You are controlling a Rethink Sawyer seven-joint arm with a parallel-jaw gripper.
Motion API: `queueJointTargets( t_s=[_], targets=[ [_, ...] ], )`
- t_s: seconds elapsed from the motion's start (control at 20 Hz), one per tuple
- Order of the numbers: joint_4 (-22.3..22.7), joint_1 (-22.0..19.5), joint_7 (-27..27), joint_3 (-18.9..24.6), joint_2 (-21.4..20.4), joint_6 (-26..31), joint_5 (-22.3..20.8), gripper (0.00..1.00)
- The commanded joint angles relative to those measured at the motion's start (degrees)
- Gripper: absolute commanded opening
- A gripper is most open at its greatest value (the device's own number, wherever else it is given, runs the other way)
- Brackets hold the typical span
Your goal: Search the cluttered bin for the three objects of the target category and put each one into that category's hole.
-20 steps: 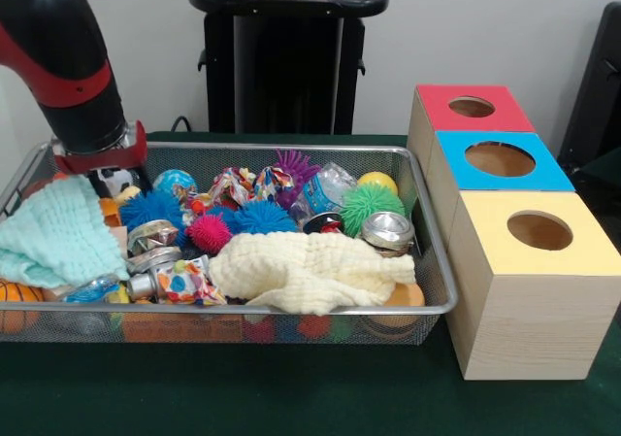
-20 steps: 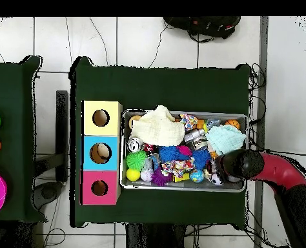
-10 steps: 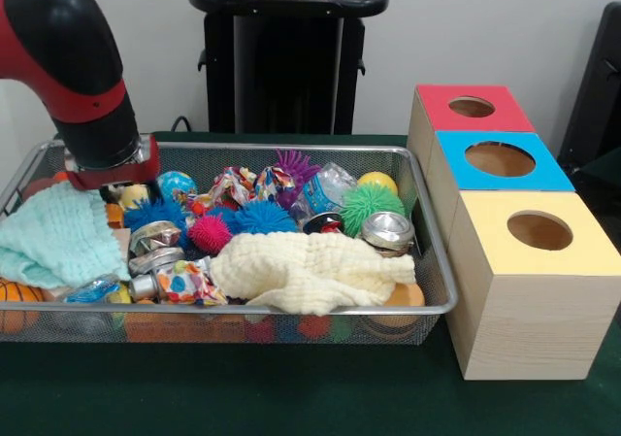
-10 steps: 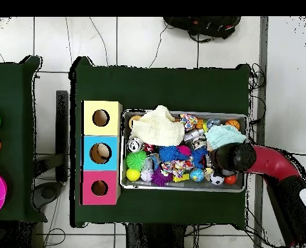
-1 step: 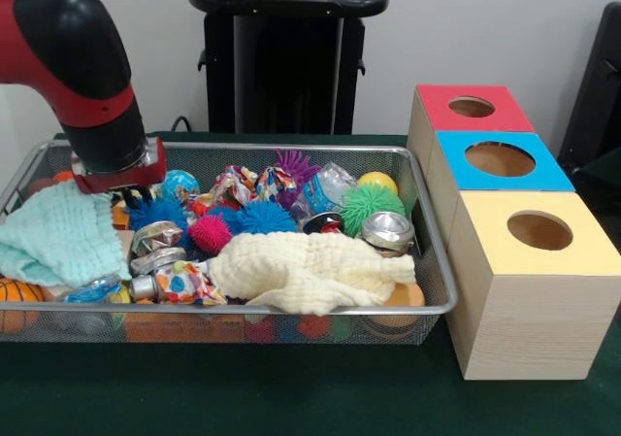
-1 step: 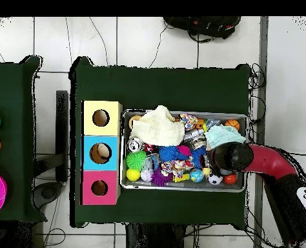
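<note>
Since a second ago, the arm [image 5: 82,77] has shifted further over the wire bin [image 5: 427,251], its tool [image 5: 131,195] now down among the toys beside the mint cloth [image 5: 58,237]; whether it is clenched cannot be told. Three coloured hole boxes [image 5: 500,159] stand beside the bin on the bench [image 5: 291,397].

Red arm [image 5: 82,77] over cluttered mesh bin [image 5: 427,261], three holed boxes [image 5: 505,203]

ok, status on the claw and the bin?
Claw low over the bin's end by the mint cloth, state unreadable. Three box holes empty. Yellow cloth covers items near the boxes.
</note>
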Motion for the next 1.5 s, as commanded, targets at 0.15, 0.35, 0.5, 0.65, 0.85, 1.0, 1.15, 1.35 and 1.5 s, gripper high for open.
queueJointTargets(
  t_s=[0.15, 0.35, 0.5, 0.65, 0.85, 1.0, 1.15, 1.35, 1.5],
  targets=[
    [-3.4, 0.9, -6.25, 1.28, 4.15, -2.02, -1.3, 0.0],
    [-3.85, 1.1, -6.33, 1.1, 4.19, -0.89, -1.06, 0.0],
    [-3.16, 1.87, -5.23, 0.47, 1.85, 1.57, -0.2, 0.0],
    [-0.37, 2.87, -5.25, 1.04, -5.11, 9.18, 3.68, 0.0],
    [-0.49, 5.45, -4.67, 1.15, -13.47, 21.61, 8.84, 0.0],
    [-3.25, 8.08, -2.62, 0.22, -17.16, 29.34, 10.7, 0.0],
    [-8.29, 10.7, -1.59, -0.38, -17.38, 38.32, 11.09, 0.0],
    [-12.71, 12.19, -1.62, -0.25, -15.78, 43.09, 10.59, 0.0],
    [-11.62, 11.6, -1.68, -0.43, -15.83, 40.81, 10.89, 0.0]
  ],
)
